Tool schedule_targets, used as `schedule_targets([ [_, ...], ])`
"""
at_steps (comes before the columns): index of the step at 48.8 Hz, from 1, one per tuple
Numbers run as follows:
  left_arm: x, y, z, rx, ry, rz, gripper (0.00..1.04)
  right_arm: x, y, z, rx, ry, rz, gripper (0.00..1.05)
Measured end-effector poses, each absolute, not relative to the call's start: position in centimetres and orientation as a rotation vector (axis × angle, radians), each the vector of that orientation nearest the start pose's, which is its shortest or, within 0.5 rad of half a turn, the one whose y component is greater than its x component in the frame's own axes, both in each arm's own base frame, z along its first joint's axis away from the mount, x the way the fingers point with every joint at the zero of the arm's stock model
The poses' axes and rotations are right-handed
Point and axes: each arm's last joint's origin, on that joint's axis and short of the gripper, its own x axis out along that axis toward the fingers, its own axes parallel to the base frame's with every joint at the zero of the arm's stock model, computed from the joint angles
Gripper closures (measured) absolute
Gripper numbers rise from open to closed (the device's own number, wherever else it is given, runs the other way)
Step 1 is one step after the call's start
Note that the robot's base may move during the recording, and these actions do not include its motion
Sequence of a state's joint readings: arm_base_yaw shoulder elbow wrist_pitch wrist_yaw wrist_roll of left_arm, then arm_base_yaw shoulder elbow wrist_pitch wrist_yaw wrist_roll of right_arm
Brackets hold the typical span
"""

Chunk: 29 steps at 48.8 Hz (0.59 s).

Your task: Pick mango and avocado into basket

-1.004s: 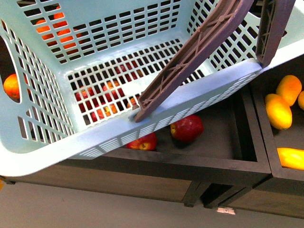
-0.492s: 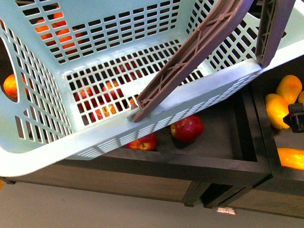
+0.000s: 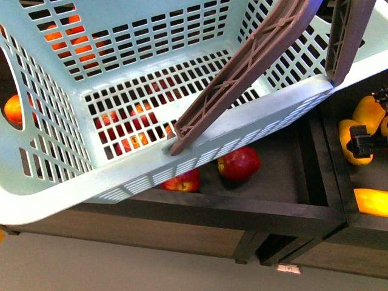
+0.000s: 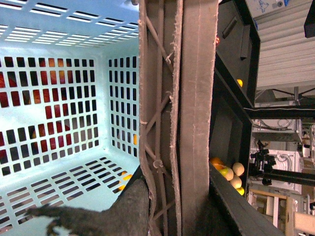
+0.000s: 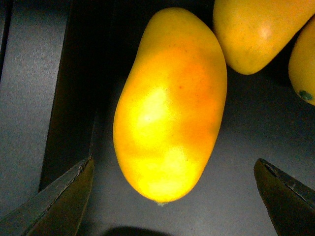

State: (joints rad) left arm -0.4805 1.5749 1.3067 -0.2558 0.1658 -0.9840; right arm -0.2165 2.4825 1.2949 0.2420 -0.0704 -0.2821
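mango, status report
Right claw open, astride mango, no contact. Basket empty. Neighbour fruit close beside it, nothing blocking.

No legible writing in any view
A small white tag [image 3: 288,268] under the dark shelf unit [image 3: 260,212] carries marks too small to read; blue print on a pale box [image 4: 268,6] in the left wrist view is blurred
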Motion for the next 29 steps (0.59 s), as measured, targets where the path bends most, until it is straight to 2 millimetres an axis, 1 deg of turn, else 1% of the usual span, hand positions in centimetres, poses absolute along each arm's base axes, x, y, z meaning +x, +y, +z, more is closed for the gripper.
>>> schedule_targets([
  [20,31.4,-16.9,31.2,-0.843,0.787,-0.317,0.84,44.5,-9.3,-3.2,-0.114,0.966,-0.012,0.09],
  [29,31.4,-16.9,31.2,-0.843,0.787,-0.317,0.84,45.7,-9.5,-3.3,-0.111,0.959,-0.018,0.09],
])
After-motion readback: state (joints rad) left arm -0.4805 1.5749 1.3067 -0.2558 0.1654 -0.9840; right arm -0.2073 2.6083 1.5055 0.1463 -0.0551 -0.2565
